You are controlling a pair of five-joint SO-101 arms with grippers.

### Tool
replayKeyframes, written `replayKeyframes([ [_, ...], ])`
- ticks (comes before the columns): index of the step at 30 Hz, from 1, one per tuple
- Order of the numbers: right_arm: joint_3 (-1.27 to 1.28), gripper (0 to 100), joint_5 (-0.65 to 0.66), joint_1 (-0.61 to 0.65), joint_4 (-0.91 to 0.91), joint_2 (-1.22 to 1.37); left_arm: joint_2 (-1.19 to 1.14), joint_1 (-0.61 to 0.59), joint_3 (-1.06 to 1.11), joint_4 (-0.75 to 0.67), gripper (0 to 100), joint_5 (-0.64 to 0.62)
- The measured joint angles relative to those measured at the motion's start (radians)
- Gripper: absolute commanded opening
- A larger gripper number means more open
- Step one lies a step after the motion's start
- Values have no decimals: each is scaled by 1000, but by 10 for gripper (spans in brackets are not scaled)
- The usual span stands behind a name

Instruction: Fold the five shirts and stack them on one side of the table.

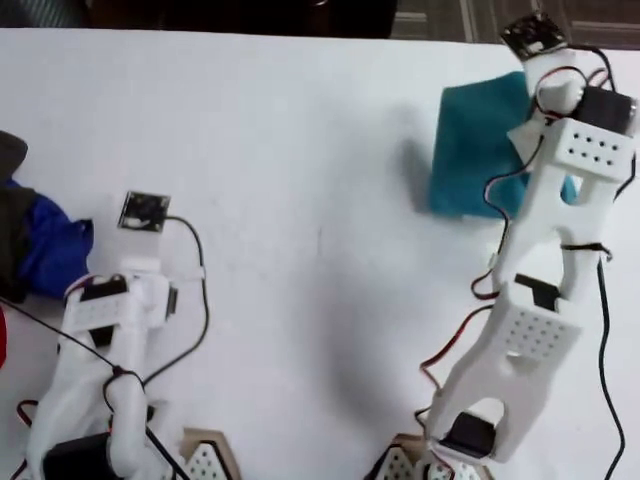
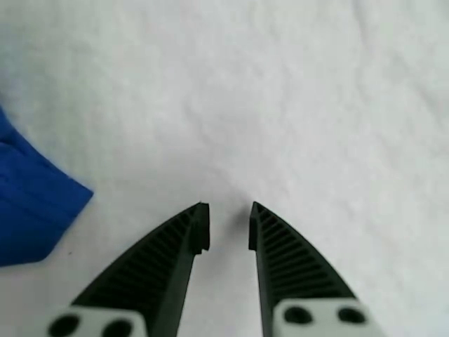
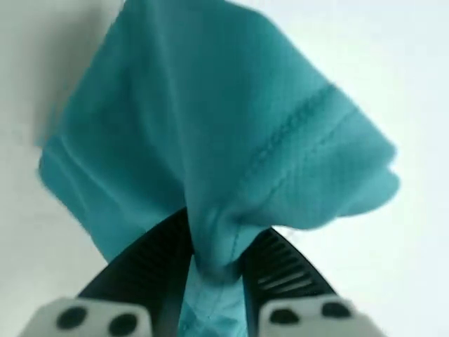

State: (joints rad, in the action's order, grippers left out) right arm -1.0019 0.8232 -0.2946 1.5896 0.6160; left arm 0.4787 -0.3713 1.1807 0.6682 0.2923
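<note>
Right arm (image 1: 560, 190) covers one side of a teal shirt (image 1: 470, 150) on the desk (image 1: 300, 150). At the left edge of the high view, a blue shirt (image 1: 55, 250), a dark garment (image 1: 12, 235) and a red scrap (image 1: 2, 335) are cut off.

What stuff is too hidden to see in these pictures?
- High view: the right arm covers part of the teal shirt, so its fold is unclear.
- High view: the picture's edge cuts off the shirt pile, so no counting them.
- Left wrist view: the blue shirt runs off the edge.
</note>
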Motion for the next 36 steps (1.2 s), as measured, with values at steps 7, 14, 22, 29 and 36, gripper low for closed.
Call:
replayKeyframes([
  [7, -2, 20, 11, -60, -126, 123, 0, 0, 3, 0, 120, 0],
  [14, -2, 21, 12, -84, -252, 193, 0, 0, 3, 0, 120, 0],
  [22, 0, 26, 12, -133, -371, 249, 0, 0, 3, 0, 120, 0],
  [29, 0, 225, 12, -140, -387, 261, 0, 0, 3, 0, 120, 0],
  [36, -126, 200, -153, -146, -394, 261, 0, 0, 3, 0, 120, 0],
])
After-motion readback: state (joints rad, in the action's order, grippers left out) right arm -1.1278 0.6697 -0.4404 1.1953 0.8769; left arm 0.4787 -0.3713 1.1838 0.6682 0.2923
